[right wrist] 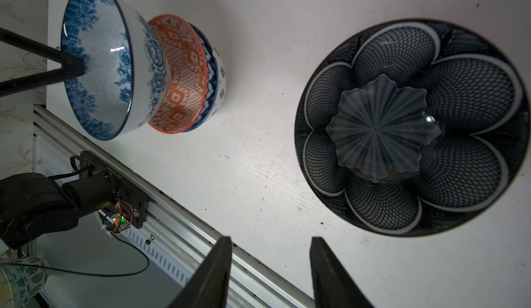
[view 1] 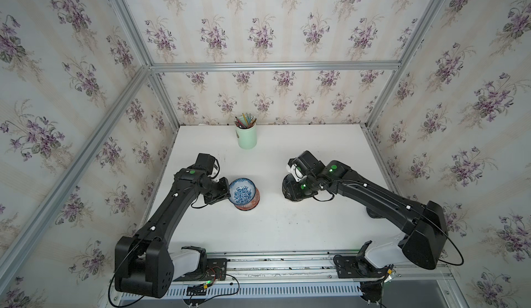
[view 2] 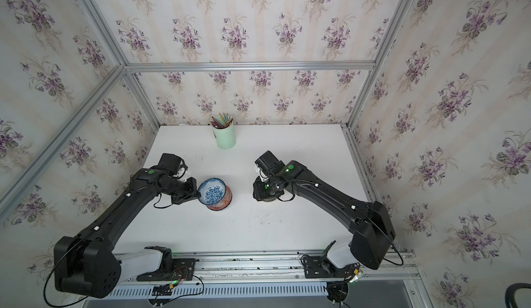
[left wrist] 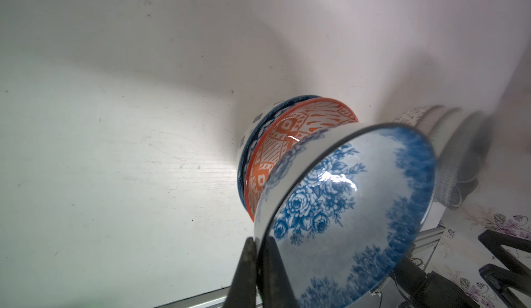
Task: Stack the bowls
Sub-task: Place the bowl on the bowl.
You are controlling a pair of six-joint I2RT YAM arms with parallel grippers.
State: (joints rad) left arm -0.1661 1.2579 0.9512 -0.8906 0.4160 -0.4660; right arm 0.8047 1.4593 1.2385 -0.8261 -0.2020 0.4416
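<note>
A blue-white floral bowl (view 1: 242, 190) (view 2: 212, 191) (left wrist: 359, 206) (right wrist: 97, 59) is held tilted above an orange geometric bowl (view 1: 254, 205) (left wrist: 287, 137) (right wrist: 178, 71). That one nests in a blue-and-white bowl (left wrist: 254, 132) (right wrist: 219, 74). My left gripper (view 1: 229, 193) (left wrist: 260, 243) is shut on the floral bowl's rim, one finger inside and one outside. My right gripper (right wrist: 271, 238) is open and empty above the table, beside a dark navy petal bowl (right wrist: 459, 91). In both top views the right wrist hides that bowl.
A mint-green cup of pencils (view 1: 246, 137) (view 2: 224, 137) stands at the back of the white table (view 1: 273, 229). An aluminium rail (view 1: 273, 259) runs along the front edge. Wallpapered walls close in three sides. In the left wrist view, blurred bowls (left wrist: 448, 142) show behind the stack.
</note>
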